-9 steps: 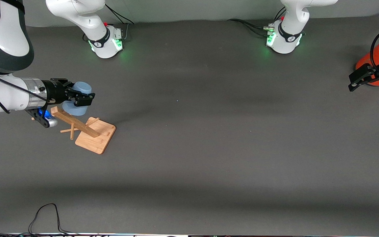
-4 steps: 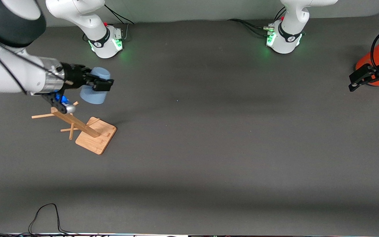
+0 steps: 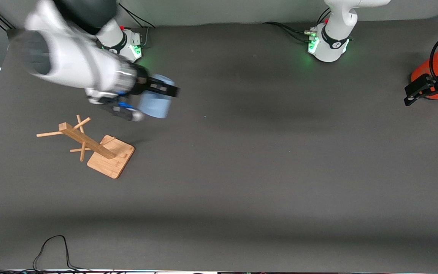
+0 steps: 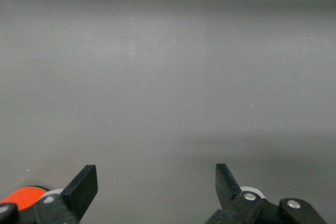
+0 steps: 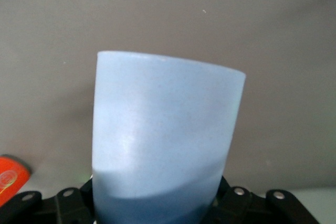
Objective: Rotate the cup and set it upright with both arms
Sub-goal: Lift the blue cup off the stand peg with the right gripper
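I see a matte light blue tapered plastic cup [image 3: 156,102] clamped in my right arm's black two-finger gripper [image 3: 162,89], over the plain dark grey table mat [image 3: 264,163]. The pale wooden peg stand [image 3: 93,146] is tan, the cylindrical canister [image 3: 432,72] bright orange beside my left arm's black gripper [image 3: 428,91], and both white arm bases [image 3: 327,43] glow green.

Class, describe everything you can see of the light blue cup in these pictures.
The cup is a small, light blue, handleless tumbler with plain tapered walls and a matte, plastic look. The right gripper is shut on it and carries it in the air over the bare grey table, toward the right arm's end and clear of the wooden peg stand. In the right wrist view its wall fills the middle of the frame, rising from between the black gripper fingers. Its opening cannot be seen. Nothing else touches it.
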You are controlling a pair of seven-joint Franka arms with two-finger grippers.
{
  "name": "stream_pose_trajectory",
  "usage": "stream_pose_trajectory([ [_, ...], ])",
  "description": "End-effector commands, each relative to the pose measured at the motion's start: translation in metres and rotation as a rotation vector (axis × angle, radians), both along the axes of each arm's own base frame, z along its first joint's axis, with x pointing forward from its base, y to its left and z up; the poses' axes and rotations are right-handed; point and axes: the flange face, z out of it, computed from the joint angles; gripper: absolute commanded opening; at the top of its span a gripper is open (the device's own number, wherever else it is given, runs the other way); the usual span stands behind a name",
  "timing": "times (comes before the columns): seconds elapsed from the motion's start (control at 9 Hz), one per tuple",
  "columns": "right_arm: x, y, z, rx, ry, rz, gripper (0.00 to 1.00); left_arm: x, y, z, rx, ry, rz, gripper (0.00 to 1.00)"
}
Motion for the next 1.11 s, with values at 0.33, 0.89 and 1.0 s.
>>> stream_pose_trajectory([
  [0.33,-0.011,0.181,-0.143,-0.187,-0.241,0.047,0.0,-0.008,0.015,0.006,0.008,-0.002,0.023,1.0],
  [0.89,-0.048,0.253,-0.266,-0.244,-0.55,0.587,0.0,-0.003,0.008,-0.001,0.018,0.003,0.005,1.0],
  [1.0,-0.047,0.254,-0.286,-0.258,-0.573,0.79,0.0,0.003,0.004,-0.01,0.021,0.02,0.001,1.0],
])
